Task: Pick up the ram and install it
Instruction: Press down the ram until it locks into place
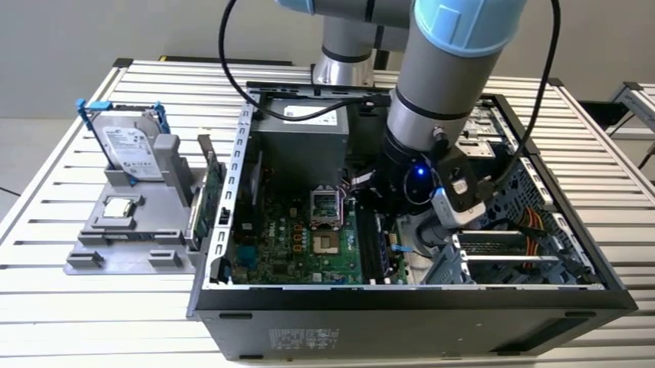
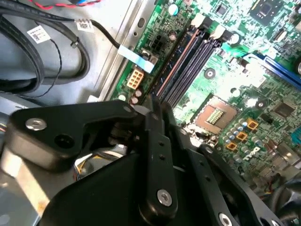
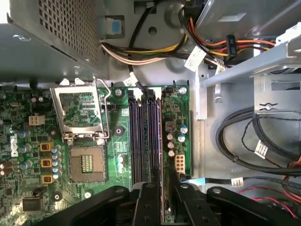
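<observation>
The ram is a thin dark stick standing on edge in the motherboard slot nearest the board's edge; in the second wrist view the ram runs away from the fingertips along the black slots. My gripper is down inside the open computer case, shut on the ram at its near part. The exterior view has the gripper low over the motherboard, at the exterior view's right of the processor socket. The arm hides the ram's lower edge and how deep it sits.
Cable bundles and the drive cage lie close beside the slots. The power supply fills the case's far end. Outside the case, a grey fixture holds a silver hard drive and a green card.
</observation>
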`<state>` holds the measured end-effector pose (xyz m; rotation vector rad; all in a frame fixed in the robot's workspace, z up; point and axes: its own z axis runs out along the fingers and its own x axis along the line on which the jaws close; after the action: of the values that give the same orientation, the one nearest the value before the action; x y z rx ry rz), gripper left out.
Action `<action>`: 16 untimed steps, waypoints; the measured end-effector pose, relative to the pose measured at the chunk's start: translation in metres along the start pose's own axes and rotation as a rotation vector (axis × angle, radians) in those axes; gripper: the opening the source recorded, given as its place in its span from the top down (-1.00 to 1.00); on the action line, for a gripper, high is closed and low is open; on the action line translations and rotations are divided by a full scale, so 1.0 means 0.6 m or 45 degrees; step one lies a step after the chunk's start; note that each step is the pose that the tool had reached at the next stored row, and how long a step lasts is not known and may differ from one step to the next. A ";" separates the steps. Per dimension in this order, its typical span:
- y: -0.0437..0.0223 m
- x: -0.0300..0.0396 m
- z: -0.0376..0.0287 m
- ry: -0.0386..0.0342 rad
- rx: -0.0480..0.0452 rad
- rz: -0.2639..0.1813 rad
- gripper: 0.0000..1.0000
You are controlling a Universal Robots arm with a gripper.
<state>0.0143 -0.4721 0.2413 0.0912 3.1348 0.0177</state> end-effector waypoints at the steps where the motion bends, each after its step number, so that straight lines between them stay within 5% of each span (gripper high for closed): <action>1: 0.000 0.000 0.000 0.0000 0.000 0.000 1.00; 16: -0.008 -0.001 0.000 0.0000 0.000 0.000 1.00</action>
<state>0.0143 -0.4770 0.2413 0.0910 3.1348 0.0177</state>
